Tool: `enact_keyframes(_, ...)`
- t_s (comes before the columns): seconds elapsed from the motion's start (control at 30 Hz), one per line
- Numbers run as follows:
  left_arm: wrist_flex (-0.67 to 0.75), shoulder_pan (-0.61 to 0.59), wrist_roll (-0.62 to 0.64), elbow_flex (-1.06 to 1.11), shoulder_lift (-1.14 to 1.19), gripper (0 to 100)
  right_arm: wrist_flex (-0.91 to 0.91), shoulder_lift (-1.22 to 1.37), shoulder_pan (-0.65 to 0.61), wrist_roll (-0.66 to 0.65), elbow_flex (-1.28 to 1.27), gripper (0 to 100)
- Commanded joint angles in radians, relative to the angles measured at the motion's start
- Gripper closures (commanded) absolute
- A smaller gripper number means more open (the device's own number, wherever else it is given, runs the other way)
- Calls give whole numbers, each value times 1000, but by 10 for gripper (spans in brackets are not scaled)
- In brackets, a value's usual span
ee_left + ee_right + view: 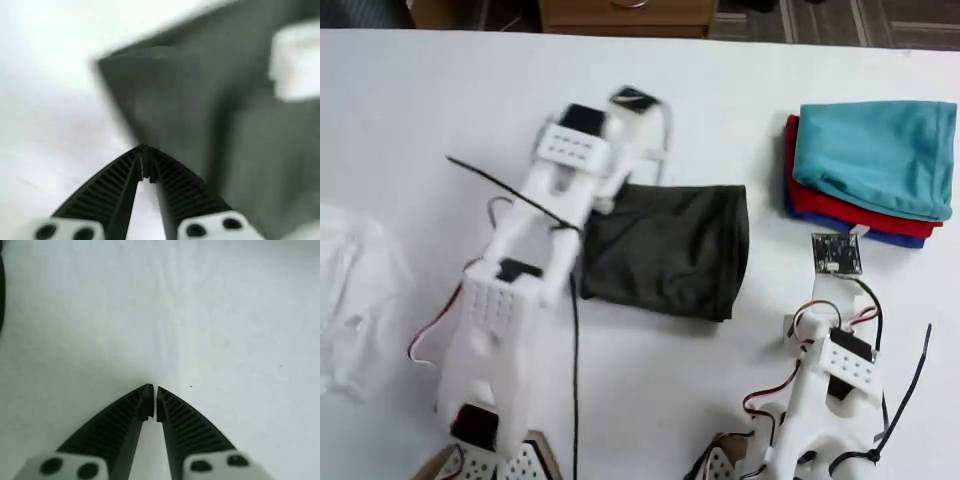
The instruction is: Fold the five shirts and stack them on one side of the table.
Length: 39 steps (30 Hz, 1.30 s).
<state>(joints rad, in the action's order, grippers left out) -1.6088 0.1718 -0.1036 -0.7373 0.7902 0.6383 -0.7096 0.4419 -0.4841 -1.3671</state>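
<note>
White tabletop [410, 100] all round, wooden furniture [625, 15] beyond its far edge.

Left gripper [143, 152]: jaws pressed together, tips right at the edge of the dark shirt [200, 115]. Cannot tell whether any cloth is caught between them. Right gripper [154, 392]: jaws closed to a hairline with nothing between, hanging over bare table at the near right.

Dark shirt lying mid-table, already folded into a rough rectangle, a little skewed. Left arm [520, 270] stretched across to its left side. Well apart, at the far right of the table, three folded shirts one on another: teal shirt [875, 155] on top, red shirt [810, 195] beneath, blue shirt [890, 238] lowest. Crumpled white shirt [350, 300] at the left edge.

By the look of it, thin knit cloth: light, limp, with no stiffness to keep a fold once off the table. Likely to droop and fall open if raised by a single point, and to drag and bunch rather than slide. Probably best taken at two corners of one folded edge, one gripper per corner, pinching through every layer, then carried low and flat towards the teal shirt. Main risk: catching only the top layer and peeling the fold apart.
</note>
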Motion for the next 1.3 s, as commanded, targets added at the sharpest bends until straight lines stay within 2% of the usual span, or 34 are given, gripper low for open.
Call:
enact_keyframes(0.0,91,-46,-5,-4,43,976,-13,-28,2,9,6,979)
enact_keyframes(0.27,206,-84,2,-5,104,976,-8,-30,5,11,6,979)
enact_keyframes(0.43,103,-68,14,-28,-8,976,61,-30,18,25,57,979)
enact_keyframes(0.5,51,-43,51,-48,-46,976,163,-30,1,121,126,979)
enact_keyframes(0.63,14,8,80,-91,-83,976,363,-28,-143,218,281,979)
enact_keyframes(0.77,41,40,80,-91,-57,976,432,-30,-295,247,344,979)
enact_keyframes(1.13,160,15,75,-102,120,976,432,-30,-657,241,330,979)
enact_keyframes(1.27,190,-5,74,-102,172,976,346,-21,-697,241,262,979)
